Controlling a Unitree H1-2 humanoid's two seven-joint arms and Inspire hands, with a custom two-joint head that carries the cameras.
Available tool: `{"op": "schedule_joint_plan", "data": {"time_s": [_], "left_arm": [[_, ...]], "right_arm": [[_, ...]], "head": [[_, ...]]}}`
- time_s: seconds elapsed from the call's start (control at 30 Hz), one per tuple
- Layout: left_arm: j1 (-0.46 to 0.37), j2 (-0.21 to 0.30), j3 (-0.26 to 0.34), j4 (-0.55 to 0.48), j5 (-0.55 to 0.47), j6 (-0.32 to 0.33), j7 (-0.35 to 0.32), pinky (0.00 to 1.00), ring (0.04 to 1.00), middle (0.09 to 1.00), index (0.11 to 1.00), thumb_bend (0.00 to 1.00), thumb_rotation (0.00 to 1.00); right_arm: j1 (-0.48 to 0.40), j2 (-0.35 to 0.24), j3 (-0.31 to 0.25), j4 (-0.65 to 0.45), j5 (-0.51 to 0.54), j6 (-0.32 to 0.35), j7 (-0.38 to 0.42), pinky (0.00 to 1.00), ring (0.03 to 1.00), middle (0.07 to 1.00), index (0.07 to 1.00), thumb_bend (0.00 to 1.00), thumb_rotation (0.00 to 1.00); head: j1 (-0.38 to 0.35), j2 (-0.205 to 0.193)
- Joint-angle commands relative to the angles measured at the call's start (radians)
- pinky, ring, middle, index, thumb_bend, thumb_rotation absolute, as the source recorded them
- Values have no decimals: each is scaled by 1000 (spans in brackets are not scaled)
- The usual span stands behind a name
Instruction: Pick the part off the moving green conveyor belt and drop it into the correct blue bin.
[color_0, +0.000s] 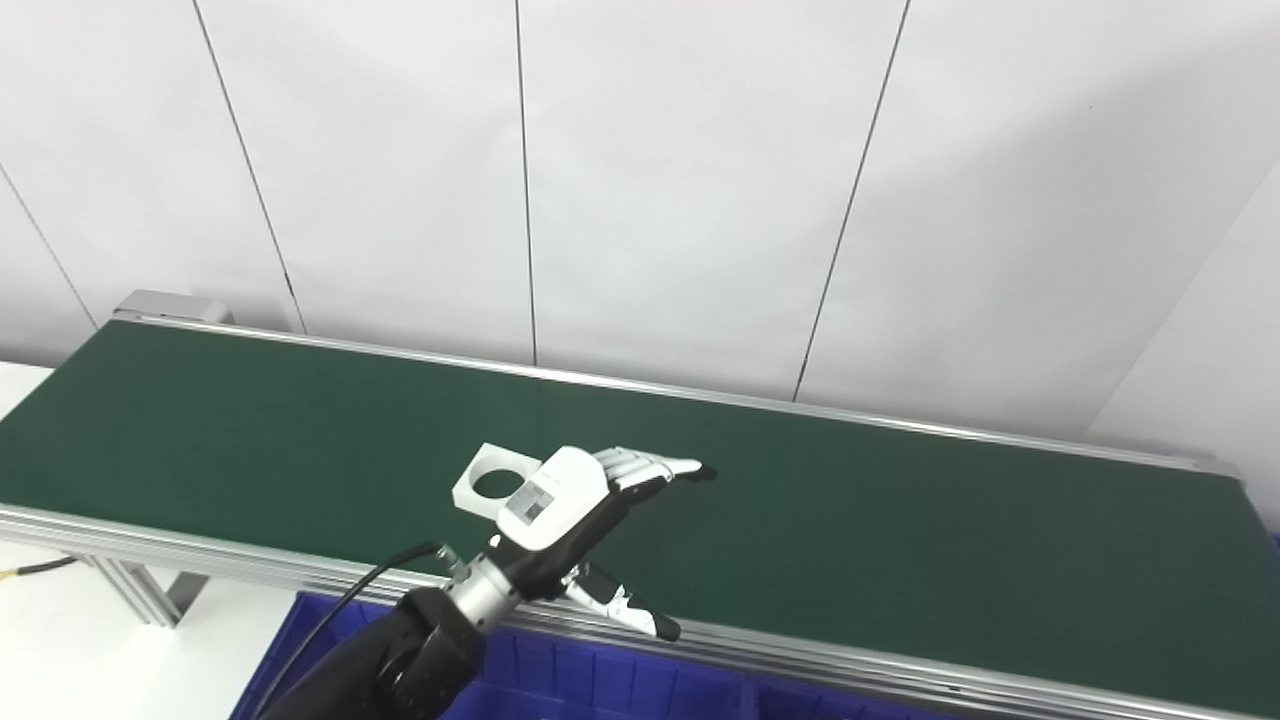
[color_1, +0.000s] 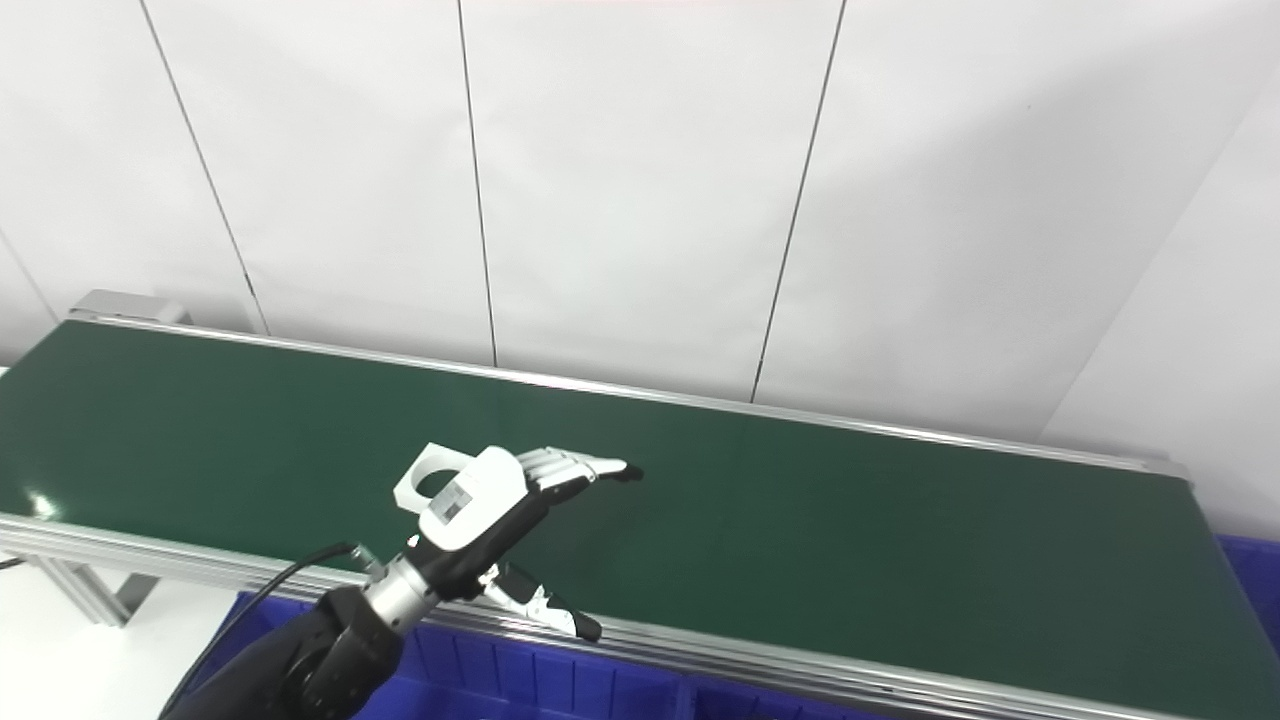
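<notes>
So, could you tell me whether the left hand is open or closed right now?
Open. The left hand hangs over the green belt with fingers stretched straight and thumb apart, holding nothing; the white part lies just behind it.

A: What does the left hand (color_0: 565, 500) look like?
B: White shell on the back, with a small square grey-and-white marking. The fingers (color_0: 640, 468) are silver-grey and ribbed, with black tips; the thumb (color_0: 625, 607) is white and black.
A: And behind it?
B: A shiny metal wrist (color_0: 482, 590), then a rounded black forearm (color_0: 400, 660), with a thin black cable (color_0: 345, 610) looping alongside
</notes>
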Motion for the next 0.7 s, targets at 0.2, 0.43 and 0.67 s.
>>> {"op": "schedule_joint_plan", "data": {"time_s": [0.2, 0.43, 0.67], "left_arm": [[-147, 5, -6, 132, 30, -25, -31, 767, 787, 811, 847, 1000, 198], [-224, -4, -16, 231, 61, -17, -51, 737, 768, 806, 847, 1000, 136], [-288, -27, -27, 291, 68, 23, -123, 700, 764, 820, 866, 1000, 4]], "right_arm": [[-12, 1, 20, -22, -9, -37, -16, 822, 837, 898, 843, 831, 1000], [-15, 4, 32, -26, -12, -37, -30, 811, 827, 896, 840, 839, 1000], [-20, 5, 40, -19, -12, -37, -37, 805, 824, 896, 841, 834, 1000]], "head": [[-7, -2], [-14, -5], [-16, -7]]}}
